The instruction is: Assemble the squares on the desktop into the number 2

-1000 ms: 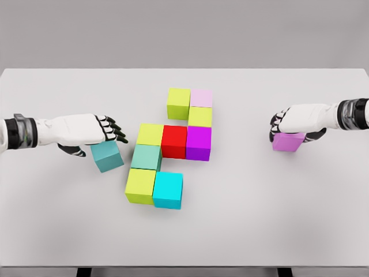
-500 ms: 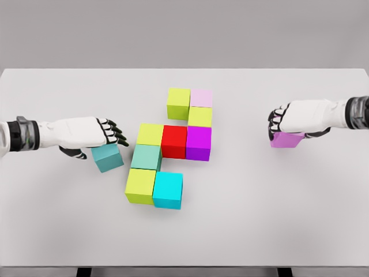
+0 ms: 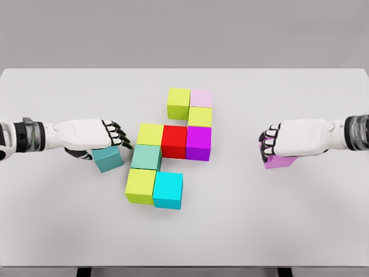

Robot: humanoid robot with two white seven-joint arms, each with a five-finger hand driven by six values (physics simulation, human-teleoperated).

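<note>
Nine coloured cubes [image 3: 173, 144] clustered mid-table, teal cube [image 3: 107, 158] left, violet cube [image 3: 279, 161] right, perhaps gripped.

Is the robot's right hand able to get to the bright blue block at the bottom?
Probably yes. The bare table lies open between the right hand and the cyan block, but the hand is already over a purple block.

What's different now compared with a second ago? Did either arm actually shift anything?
The right hand has slid the violet cube toward the middle and nearer the front edge, keeping on top of it. The left hand crept slightly toward the cluster, over the teal cube, which barely moved. The assembled cubes, such as the red cube, and the table stayed as they were.
</note>
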